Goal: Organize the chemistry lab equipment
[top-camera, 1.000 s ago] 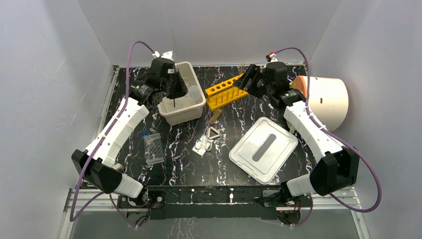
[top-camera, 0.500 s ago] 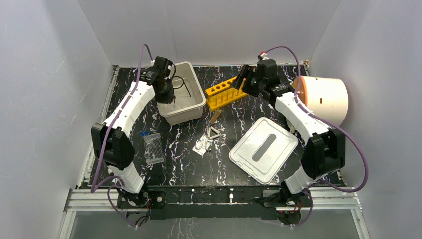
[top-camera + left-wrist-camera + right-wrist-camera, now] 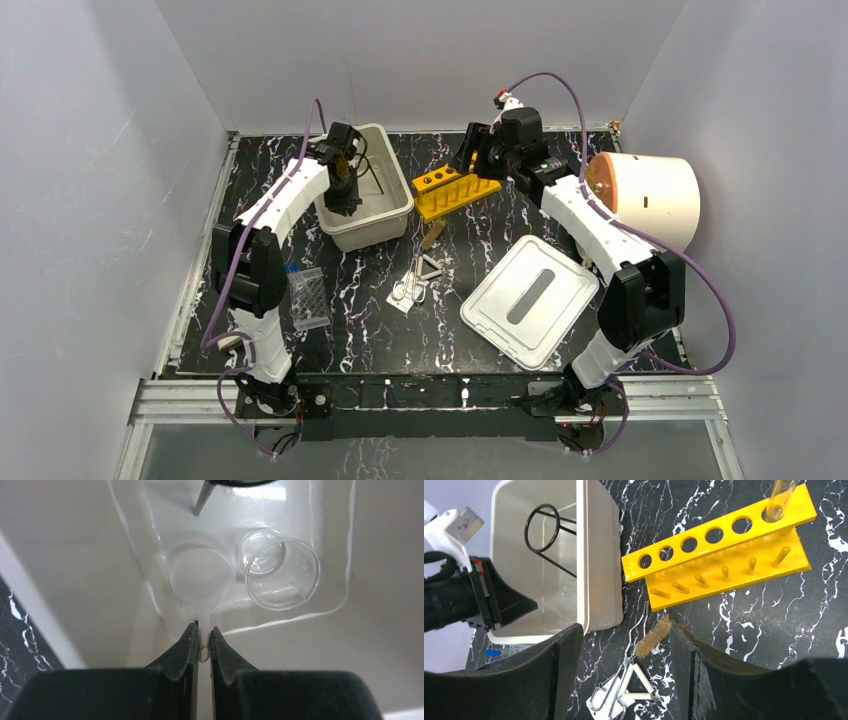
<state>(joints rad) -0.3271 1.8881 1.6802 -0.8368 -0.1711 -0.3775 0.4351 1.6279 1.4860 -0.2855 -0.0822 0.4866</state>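
**Marbled black table, funnel pinched inside the white bin**

Black stone-patterned table (image 3: 400,340) carried a white plastic bin (image 3: 375,225) at far left. The left gripper (image 3: 202,627) reached down into it, fingers pressed together on the thin stem of a frosted funnel (image 3: 202,580). The funnel's long axis ran straight away from the fingertips, with its round mouth toward the bin floor. Just beside it a clear glass beaker stood upright. A bin wall stood close on one side of the gripper. The black wire ring stand (image 3: 546,530) leaned inside the bin, ring uppermost.

The right gripper (image 3: 626,630) hung above the table with its fingers spread wide, holding nothing. A yellow rack (image 3: 719,555) lay right of the bin, slanting from near-left to far-right, with a test tube (image 3: 781,495) in its end hole. Nearer lay a tan bristle brush (image 3: 654,635), metal tweezers (image 3: 616,700) and a white triangle (image 3: 636,682), clustered close. A flat grey lid (image 3: 530,300) lay well apart at near right.
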